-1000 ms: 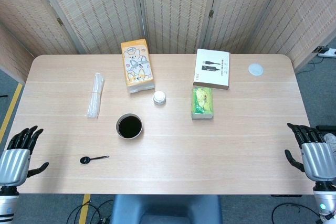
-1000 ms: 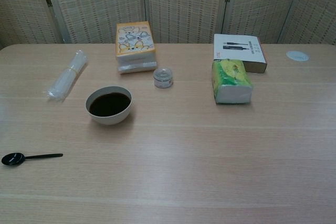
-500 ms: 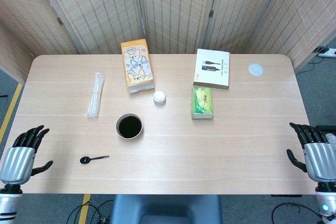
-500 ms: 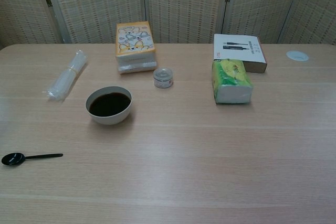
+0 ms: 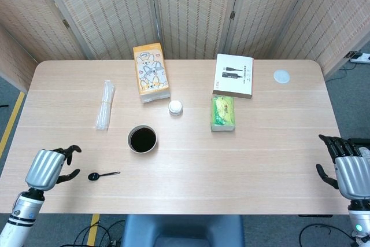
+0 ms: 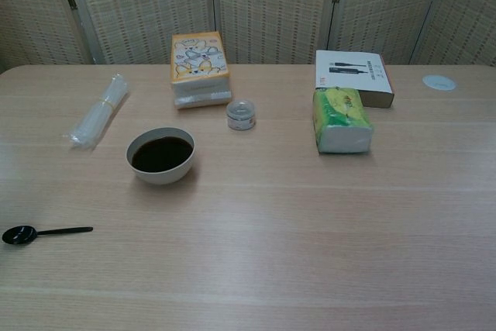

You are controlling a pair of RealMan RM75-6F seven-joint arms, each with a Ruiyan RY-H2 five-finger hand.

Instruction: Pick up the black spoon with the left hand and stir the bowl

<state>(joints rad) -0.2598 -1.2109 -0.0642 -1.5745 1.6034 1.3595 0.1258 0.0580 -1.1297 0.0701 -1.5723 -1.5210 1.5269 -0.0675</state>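
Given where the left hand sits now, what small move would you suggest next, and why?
Probably ease the left hand a little further toward the small black plastic spoon, then lower onto its thin handle. The spoon lies flat and untouched on the wooden table, its round end nearest the hand, whose fingers hold nothing. The bowl of dark liquid waits beyond.

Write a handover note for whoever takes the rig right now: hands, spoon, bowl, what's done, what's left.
Left hand: empty, fingers apart, over the table's near left corner, just left of the spoon, not touching it.
Right hand: empty, fingers apart, off the table's right edge; only the head view shows either hand.
Spoon: flat on the table, its round end toward the left hand, handle pointing right.
Bowl: upright, holding dark liquid, beyond the spoon and slightly right.
Done: nothing grasped so far.
Left: grip the spoon with the left hand, lift it, carry it to the bowl, stir.
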